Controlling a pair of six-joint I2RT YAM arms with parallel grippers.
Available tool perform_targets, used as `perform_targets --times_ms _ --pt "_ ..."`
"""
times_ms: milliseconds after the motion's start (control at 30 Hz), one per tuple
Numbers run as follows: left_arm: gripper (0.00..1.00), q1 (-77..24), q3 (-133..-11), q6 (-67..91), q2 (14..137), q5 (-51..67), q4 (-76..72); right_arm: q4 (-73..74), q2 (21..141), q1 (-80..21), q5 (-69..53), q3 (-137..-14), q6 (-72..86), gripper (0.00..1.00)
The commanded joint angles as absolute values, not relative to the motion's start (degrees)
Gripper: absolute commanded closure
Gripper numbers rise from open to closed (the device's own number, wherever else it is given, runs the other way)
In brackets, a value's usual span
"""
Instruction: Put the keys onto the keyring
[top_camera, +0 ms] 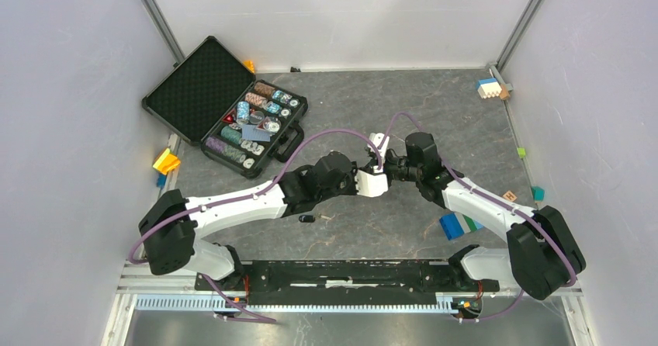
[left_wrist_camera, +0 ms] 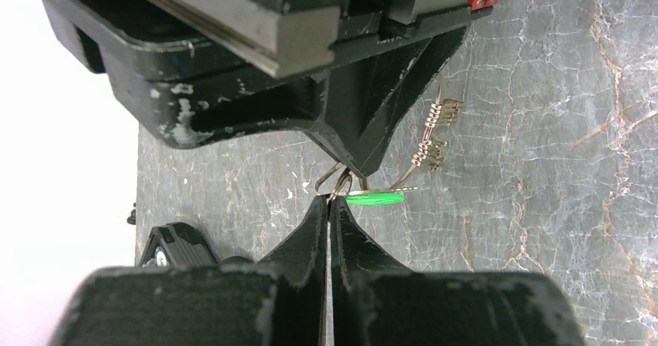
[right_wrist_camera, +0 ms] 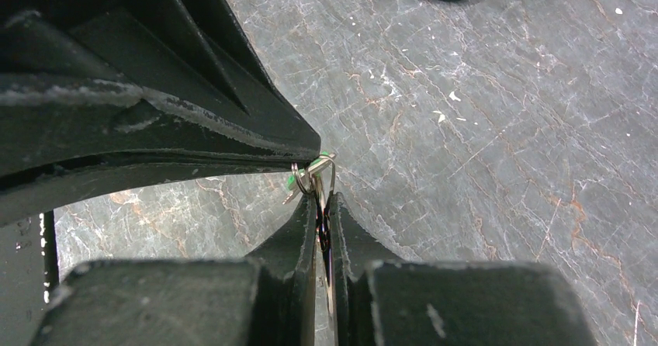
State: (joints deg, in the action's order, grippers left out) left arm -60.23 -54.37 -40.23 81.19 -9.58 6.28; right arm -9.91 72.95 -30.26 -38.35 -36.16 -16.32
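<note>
Meeting above the tabletop (top_camera: 372, 233), our left hand (left_wrist_camera: 332, 200) is closed tight on the green key (left_wrist_camera: 375, 198), while our right hand (right_wrist_camera: 324, 200) nips the thin silver keyring (right_wrist_camera: 314, 174), its small brassy keys (left_wrist_camera: 434, 136) dangling. We see the black key (top_camera: 306, 218) lying below.

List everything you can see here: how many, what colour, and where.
green key: one, green head, at the left gripper's tip
black key: one, black head, lying on the table, near middle
keyring: one, silver wire, between the grippers
brassy keys: several, brassy-silver, hanging on the keyring
case: one, black, open, far left
poker chips: many, mixed colours, in the case
blocks: several, mixed colours, along the table's edges
table: one, grey marbled
left gripper: one, black, shut on the green key
right gripper: one, black, shut on the keyring
</note>
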Motion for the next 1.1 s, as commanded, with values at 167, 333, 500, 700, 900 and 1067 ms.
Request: perform_targets --times_ms 167,333,500,700,900,1067 --pt "0.98 -60.1 -55.5 -38.3 82.4 -13.3 0.6 -10.9 72.9 -30.7 -40.8 -36.9 -16.3 1.0" --pt "0.98 -60.1 -55.5 -38.0 82.5 -14.6 0.7 -10.8 72.8 -30.7 -40.7 -36.9 -16.4 1.0" --pt "0.98 -60.1 -56.1 -37.5 82.7 -15.7 0.8 -10.9 72.8 -30.7 -40.6 -36.9 -16.4 1.0" --pt "0.98 -60.1 -56.5 -36.7 83.2 -17.3 0.3 -10.9 72.8 -30.7 -40.7 -36.8 -16.6 1.0" --pt "0.98 -60.1 -57.3 -35.2 83.8 -18.9 0.2 -10.9 72.7 -30.7 -40.8 -36.7 -16.6 1.0" --pt "0.98 -60.0 -57.4 -34.7 83.6 -20.5 -1.5 -11.0 72.6 -30.7 -40.9 -36.7 -16.7 1.0"
